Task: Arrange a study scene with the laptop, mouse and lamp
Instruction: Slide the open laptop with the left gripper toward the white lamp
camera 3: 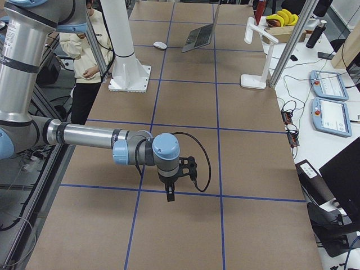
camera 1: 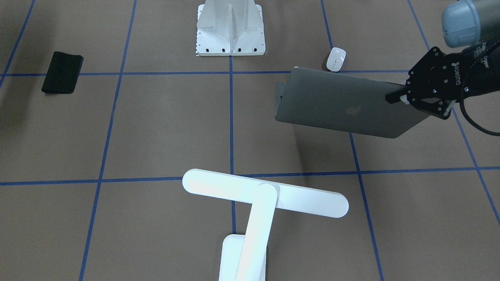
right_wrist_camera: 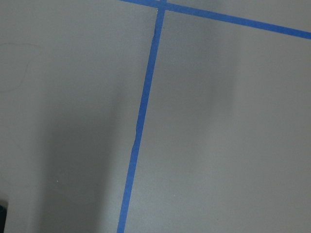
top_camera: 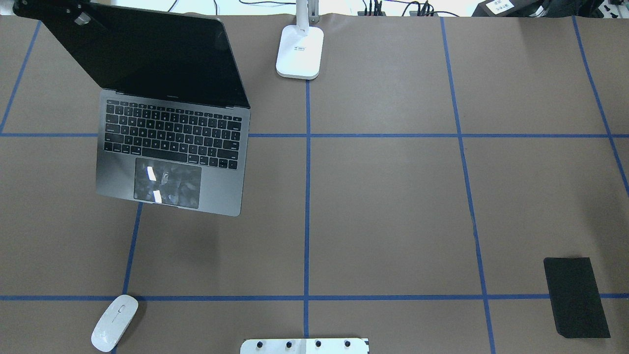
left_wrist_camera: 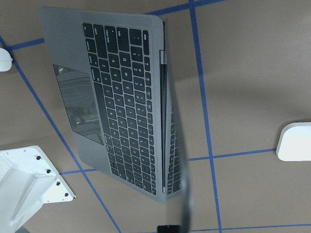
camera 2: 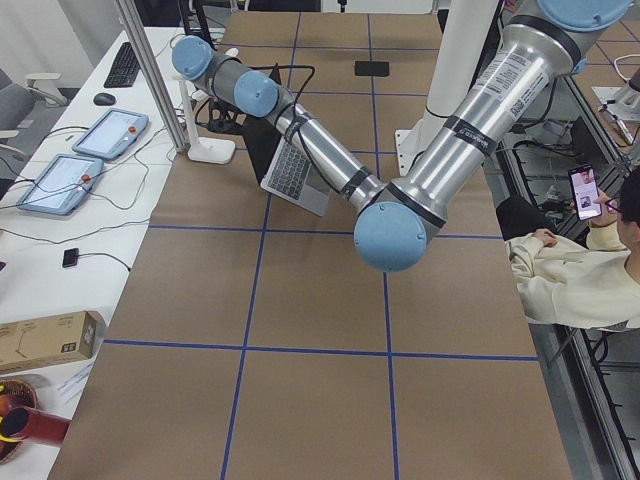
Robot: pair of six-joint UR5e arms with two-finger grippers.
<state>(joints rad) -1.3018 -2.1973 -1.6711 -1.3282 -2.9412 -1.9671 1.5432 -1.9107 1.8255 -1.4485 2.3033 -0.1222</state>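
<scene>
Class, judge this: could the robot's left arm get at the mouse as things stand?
Probably not yet: the left gripper is shut on the laptop lid. The mouse itself lies uncovered nearby.

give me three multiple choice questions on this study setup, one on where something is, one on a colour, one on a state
1. Where is the small glossy white oval mouse relative to the thin space-grey metal laptop?
A. On its keyboard
B. Beyond it, farther from the robot
C. On the brown table, nearer the robot than it

2. What colour are the tape lines on the table?
A. Blue
B. Red
C. Yellow

3. What state is the laptop in?
A. Closed flat
B. Open, with the left gripper shut on the lid's edge
C. Open, with nothing touching it

Answers:
1 C: the overhead view shows the mouse by the robot's edge, apart from the laptop.
2 A: every grid line is blue.
3 B: the keyboard is showing, and the front-facing view shows the gripper clamped on the lid.
</scene>
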